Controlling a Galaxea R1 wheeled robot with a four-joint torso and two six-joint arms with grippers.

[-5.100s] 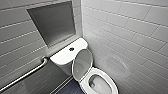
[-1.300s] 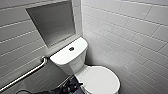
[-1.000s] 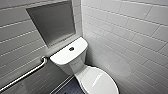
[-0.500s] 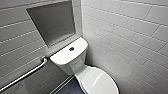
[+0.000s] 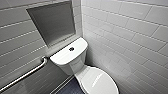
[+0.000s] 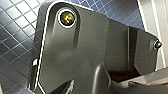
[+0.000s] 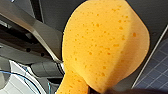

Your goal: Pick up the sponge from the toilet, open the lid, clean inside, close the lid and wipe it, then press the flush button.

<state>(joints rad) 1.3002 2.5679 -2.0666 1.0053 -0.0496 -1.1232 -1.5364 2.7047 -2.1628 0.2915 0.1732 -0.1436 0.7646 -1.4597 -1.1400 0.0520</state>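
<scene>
Orange sponge point(image 7: 105, 45) sits pinched in our right claw point(image 7: 85, 87); we should sweep it flat across the shut lid point(image 5: 100, 83), short of the flush button point(image 5: 71, 49).

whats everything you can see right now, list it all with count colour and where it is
toilet: one, glossy white, in the corner where the two tiled walls meet
lid: one, white, shut down over the bowl
flush button: one, dark, middle of the tank top
sponge: one, orange, held up at the right arm's wrist, floor tiles behind it
grab bar: one, silver metal, on the wall beside the tank
niche: one, grey, recessed in the wall above the tank
wall tiles: many, white, both walls
floor tiles: many, dark blue, under the left arm and beside the toilet
wrist plate: one, dark, the robot's own, on the left arm
</scene>
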